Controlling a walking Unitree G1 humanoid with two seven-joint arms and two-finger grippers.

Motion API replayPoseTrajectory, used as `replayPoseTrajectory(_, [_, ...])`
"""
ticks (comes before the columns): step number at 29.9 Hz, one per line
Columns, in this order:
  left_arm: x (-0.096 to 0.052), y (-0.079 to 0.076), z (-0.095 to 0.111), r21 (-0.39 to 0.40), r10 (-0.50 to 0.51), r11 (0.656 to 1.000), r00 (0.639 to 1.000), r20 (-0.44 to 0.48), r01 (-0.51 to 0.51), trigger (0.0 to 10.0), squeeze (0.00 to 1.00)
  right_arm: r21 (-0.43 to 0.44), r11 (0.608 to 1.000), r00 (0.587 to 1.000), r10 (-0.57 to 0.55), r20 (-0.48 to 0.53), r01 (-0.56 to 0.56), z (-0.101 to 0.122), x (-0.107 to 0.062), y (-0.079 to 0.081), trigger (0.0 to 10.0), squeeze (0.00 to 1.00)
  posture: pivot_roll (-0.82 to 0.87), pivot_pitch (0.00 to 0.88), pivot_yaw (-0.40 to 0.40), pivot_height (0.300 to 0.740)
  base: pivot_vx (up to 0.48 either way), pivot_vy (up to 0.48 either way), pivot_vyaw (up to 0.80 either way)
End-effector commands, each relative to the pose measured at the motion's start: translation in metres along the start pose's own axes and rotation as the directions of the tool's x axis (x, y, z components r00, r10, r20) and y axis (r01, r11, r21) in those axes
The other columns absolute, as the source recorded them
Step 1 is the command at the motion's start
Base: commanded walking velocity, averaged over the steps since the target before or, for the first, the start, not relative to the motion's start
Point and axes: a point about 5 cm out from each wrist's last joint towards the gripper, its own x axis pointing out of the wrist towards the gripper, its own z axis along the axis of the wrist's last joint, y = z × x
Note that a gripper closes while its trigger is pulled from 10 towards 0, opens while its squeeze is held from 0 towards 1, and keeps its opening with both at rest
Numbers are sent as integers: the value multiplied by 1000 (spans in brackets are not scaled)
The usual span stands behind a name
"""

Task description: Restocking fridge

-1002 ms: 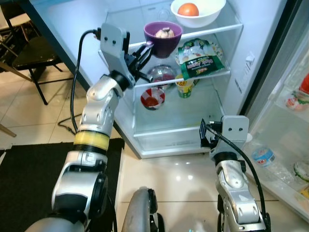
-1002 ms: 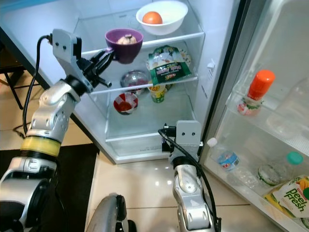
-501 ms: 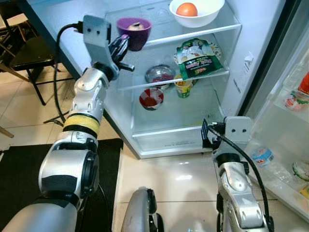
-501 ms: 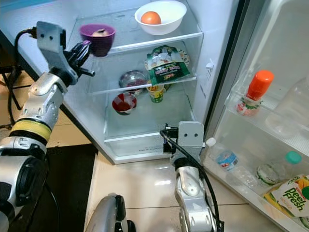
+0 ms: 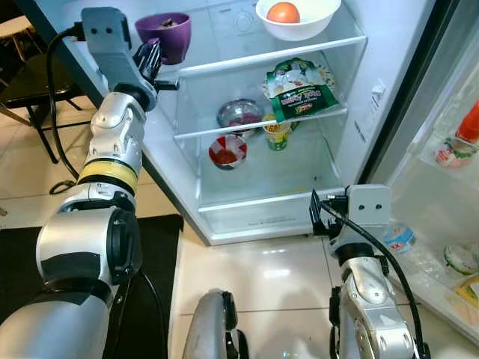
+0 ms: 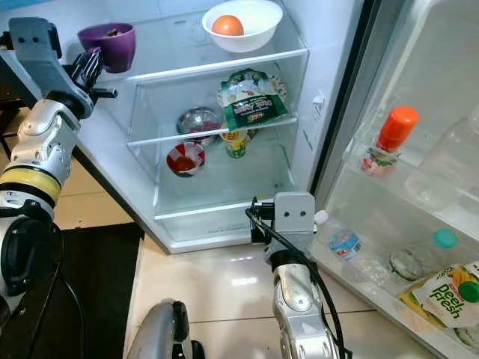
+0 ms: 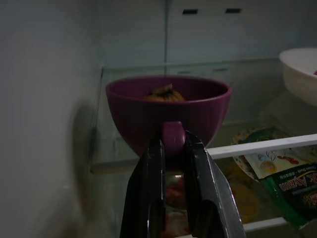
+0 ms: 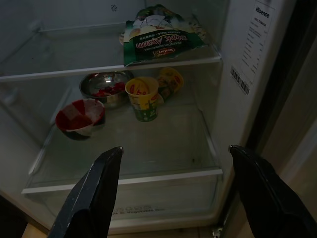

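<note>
Glossy pale floor tiles (image 5: 284, 277) lie before the open fridge (image 5: 359, 112). On its top shelf, left of the white bowl (image 5: 298, 19), the purple bowl (image 5: 163, 36) is clamped by the left gripper (image 7: 171, 148); the right gripper (image 8: 173, 183) is held wide apart below.

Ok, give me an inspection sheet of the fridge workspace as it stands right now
Surface: top glass shelf, purple bowl at its left end.
Job's things: purple bowl held by its handle; white bowl with an orange fruit; green packet on middle shelf.
Clutter: steel bowl, red-and-white bowl, yellow cups below.
Grippers: left gripper jaws shut on bowl handle; right gripper open, low before the fridge.
Cables: black cable along left arm.
Surroundings: door shelves hold a red-capped bottle; black mat.
</note>
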Motion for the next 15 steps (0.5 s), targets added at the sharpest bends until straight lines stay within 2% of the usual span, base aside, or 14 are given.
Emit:
replayPoseTrajectory(1, [-4, 22, -1, -37, 95, 995, 994, -51, -97, 10000, 0, 2, 1000, 1000, 13, -21, -13, -1, -5, 2, 10000, 0, -77, 392, 153, 595, 0, 0, 0])
replayPoseTrajectory(2, [-6, 25, -6, -65, 116, 990, 990, -84, -121, 10000, 0, 1, 1000, 1000, 14, -23, -14, -1, -5, 2, 10000, 0, -77, 396, 152, 595, 0, 0, 0])
replayPoseTrajectory(3, [-7, 27, -11, -47, 135, 989, 984, -115, -141, 10000, 0, 0, 1000, 1000, 16, -27, -16, -1, -6, 2, 10000, 0, -78, 397, 150, 595, 0, 0, 0])
replayPoseTrajectory(6, [-7, 27, -11, -47, 135, 989, 984, -115, -141, 10000, 0, 0, 1000, 1000, 16, -27, -16, -1, -6, 2, 10000, 0, -78, 397, 150, 595, 0, 0, 0])
replayPoseTrajectory(7, [-9, 29, -15, 8, 159, 987, 975, -153, -159, 10000, 0, -1, 1000, 999, 17, -32, -17, -1, -7, 1, 10000, 0, -80, 400, 150, 595, 0, 0, 0])
replayPoseTrajectory(15, [-9, 33, -13, 97, 200, 978, 963, -182, -184, 10000, 0, 0, 1000, 999, 15, -38, -15, -2, -9, 1, 10000, 0, -77, 388, 157, 595, 0, 0, 0])
